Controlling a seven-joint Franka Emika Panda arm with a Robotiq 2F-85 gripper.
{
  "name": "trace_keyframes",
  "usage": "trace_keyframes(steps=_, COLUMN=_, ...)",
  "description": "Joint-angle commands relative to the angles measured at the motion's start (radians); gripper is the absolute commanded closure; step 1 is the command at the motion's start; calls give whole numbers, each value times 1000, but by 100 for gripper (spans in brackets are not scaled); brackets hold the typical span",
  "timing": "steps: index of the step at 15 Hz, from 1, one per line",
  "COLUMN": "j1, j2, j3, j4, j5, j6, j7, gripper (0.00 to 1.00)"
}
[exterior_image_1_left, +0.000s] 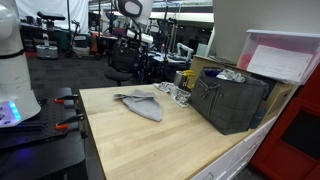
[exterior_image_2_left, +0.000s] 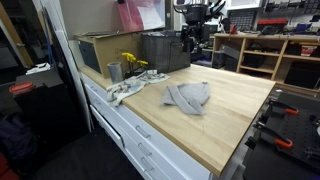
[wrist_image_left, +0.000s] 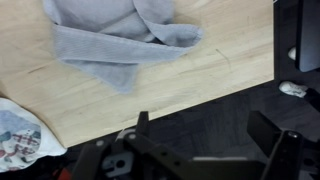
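A crumpled grey cloth (exterior_image_1_left: 140, 104) lies on the light wooden table top (exterior_image_1_left: 130, 140). It shows in both exterior views (exterior_image_2_left: 188, 95) and at the top of the wrist view (wrist_image_left: 120, 35). My gripper (wrist_image_left: 200, 140) is open and empty. It hangs high above the table, over the table's edge beside the cloth, with dark floor between its fingers. In the exterior views it shows only as a dark shape in the upper part (exterior_image_1_left: 130, 10) (exterior_image_2_left: 195, 18). It touches nothing.
A black crate (exterior_image_1_left: 232, 100) (exterior_image_2_left: 165, 50) stands at one end of the table beside a metal cup (exterior_image_2_left: 115, 72), a yellow item (exterior_image_2_left: 130, 62) and a white patterned rag (exterior_image_2_left: 125, 90) (wrist_image_left: 15, 135). A clear box (exterior_image_1_left: 285, 55) with pink contents sits behind it. Drawers run below the table's front (exterior_image_2_left: 150, 140).
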Motion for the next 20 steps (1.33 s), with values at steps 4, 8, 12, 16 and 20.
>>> trace_keyframes(steps=4, j1=-52, j2=267, j3=-13, j4=226, j5=-131, j6=52, j7=28, gripper=0)
trace_keyframes(steps=8, j1=-83, j2=434, j3=-12, j4=369, j5=-170, j6=13, j7=187, gripper=0)
trace_keyframes(steps=12, j1=-111, j2=575, j3=-8, j4=492, j5=-176, j6=-15, j7=314, gripper=0)
trace_keyframes(steps=16, j1=-145, j2=671, j3=-11, j4=575, j5=-209, j6=-18, j7=377, gripper=0)
trace_keyframes(steps=20, j1=-167, j2=762, j3=-6, j4=647, j5=-242, j6=4, j7=393, gripper=0)
